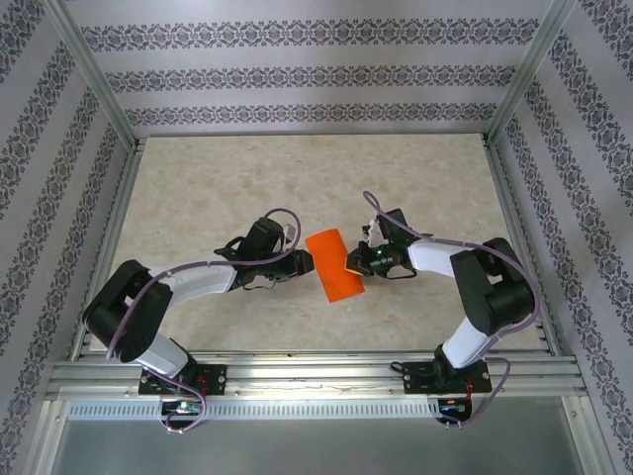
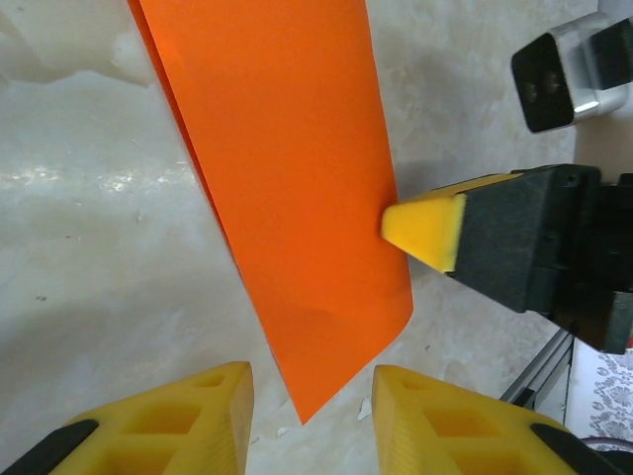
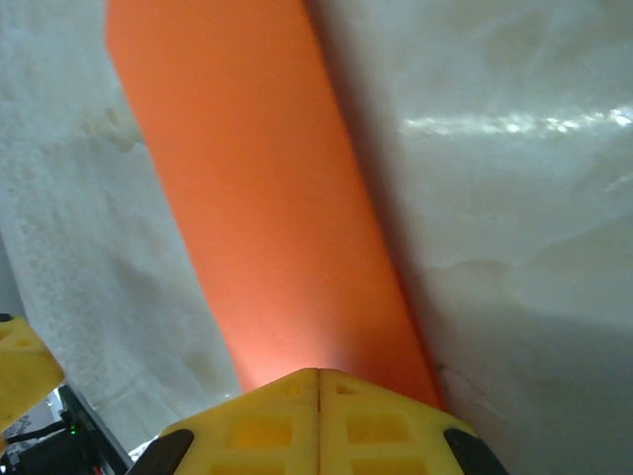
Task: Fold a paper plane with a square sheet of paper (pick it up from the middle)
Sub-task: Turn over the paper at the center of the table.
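Note:
The square sheet of paper is bright orange and lies folded into a long strip in the middle of the table. My right gripper is shut, and its joined yellow tips rest on the strip's right edge. The left wrist view has that same tip touching the paper from the side. My left gripper stands open at the strip's left side. A corner of the paper points into the gap between its fingers without touching them.
The beige marbled tabletop is framed by aluminium rails and patterned walls. A few small white flecks lie on the table near my left fingertips.

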{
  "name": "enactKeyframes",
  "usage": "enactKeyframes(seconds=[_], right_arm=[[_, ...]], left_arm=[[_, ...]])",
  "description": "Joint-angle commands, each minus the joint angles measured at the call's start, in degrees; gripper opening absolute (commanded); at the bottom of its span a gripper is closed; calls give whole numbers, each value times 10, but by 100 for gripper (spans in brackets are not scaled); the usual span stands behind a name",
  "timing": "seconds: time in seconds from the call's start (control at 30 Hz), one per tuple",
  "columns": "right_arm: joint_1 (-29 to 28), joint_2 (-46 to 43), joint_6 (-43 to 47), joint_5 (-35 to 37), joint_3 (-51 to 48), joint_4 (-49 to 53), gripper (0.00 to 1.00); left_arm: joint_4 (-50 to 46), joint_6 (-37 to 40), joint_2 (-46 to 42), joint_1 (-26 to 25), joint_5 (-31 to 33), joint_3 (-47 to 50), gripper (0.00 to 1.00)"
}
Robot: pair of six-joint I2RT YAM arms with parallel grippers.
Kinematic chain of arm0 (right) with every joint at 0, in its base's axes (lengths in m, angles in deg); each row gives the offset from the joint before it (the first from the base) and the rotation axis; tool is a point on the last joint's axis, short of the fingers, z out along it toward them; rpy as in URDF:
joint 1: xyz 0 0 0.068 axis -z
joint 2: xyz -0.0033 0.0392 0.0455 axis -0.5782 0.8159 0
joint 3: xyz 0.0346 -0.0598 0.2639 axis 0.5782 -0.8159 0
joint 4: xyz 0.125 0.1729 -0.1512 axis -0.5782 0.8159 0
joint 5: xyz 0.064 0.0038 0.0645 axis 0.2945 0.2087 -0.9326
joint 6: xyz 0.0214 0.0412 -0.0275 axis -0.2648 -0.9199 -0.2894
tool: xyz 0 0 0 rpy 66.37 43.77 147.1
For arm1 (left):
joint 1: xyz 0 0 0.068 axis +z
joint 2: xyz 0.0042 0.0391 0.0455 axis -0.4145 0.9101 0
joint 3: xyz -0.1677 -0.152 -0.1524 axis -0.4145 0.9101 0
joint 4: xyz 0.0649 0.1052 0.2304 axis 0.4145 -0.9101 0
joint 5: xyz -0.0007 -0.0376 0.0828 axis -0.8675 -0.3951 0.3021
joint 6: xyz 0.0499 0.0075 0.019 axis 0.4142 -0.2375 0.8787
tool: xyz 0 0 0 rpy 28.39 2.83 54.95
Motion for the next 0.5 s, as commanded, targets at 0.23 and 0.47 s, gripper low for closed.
enactKeyframes(seconds=[0.23,0.47], right_arm=[[2,40,-55,11,-39,-50,7],[-7,35,-139,32,-84,-128,7]], left_arm=[[60,-30,63,9,-25,-25,38],[55,-50,93,8,-2,-32,39]])
